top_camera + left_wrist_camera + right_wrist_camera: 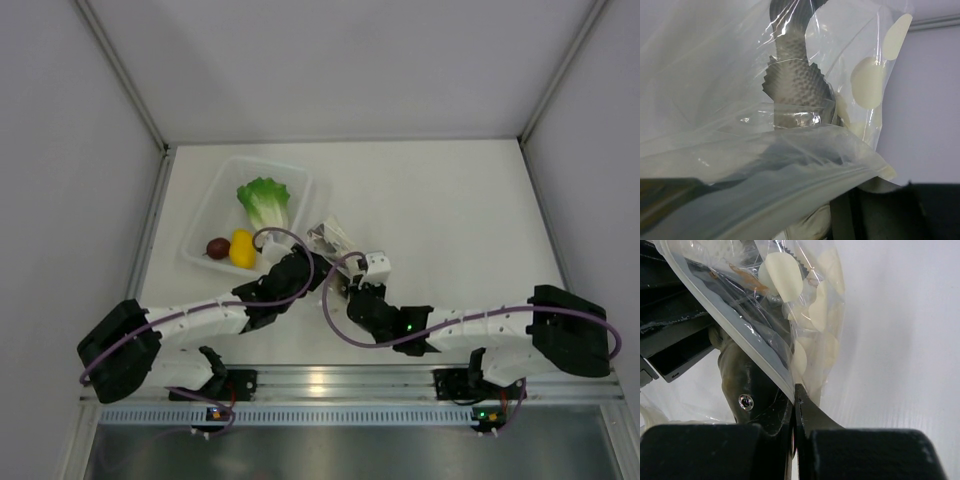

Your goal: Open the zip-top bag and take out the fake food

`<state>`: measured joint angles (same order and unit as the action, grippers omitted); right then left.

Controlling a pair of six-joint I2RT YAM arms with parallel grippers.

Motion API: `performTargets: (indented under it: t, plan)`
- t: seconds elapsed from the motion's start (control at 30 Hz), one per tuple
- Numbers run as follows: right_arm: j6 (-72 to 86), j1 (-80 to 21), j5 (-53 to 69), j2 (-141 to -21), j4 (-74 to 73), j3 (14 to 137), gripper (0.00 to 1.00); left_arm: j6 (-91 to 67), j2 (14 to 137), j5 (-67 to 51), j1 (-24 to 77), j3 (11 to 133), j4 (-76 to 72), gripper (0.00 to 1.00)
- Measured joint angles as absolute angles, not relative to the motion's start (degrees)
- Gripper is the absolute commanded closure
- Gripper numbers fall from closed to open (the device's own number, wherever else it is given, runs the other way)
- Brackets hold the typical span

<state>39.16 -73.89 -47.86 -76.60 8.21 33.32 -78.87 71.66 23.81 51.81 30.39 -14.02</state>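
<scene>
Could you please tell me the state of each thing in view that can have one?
zip-top bag: gripped at its edge; seal open.
grey scaly piece: partly inside the bag, its head sticking out.
lettuce: out, lying in the clear tray.
red fruit: out, in the tray.
yellow piece: out, in the tray.
right pincer: shut on the bag's edge.
left pincer: at the bag; open or shut, cannot tell.

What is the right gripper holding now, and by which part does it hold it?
The right gripper holds the zip-top bag. Its fingers are closed on the end of the bag's grey zip edge, at the corner.
</scene>
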Motion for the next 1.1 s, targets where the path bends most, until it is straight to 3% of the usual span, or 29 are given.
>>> performTargets:
  t: [0.43, 0.67, 1.1]
  plan:
    - [36.07, -74.15, -44.18, -76.38, 18.85, 28.86, 1.0, -82.28, 71.05, 28.01, 51.99, 29.39, -14.74, 1.0]
    - [33.47, -73.8, -43.64, -75.18, 21.45, 26.24, 1.0, -85.49, 73.03, 21.1, 49.78, 29.39, -17.65, 1.0]
    - [30.02, -62.98, -39.29, -66.59, 20.38, 24.05, 1.0, -86.7, 71.66, 9.54, 49.8, 28.91, -25.47, 1.0]
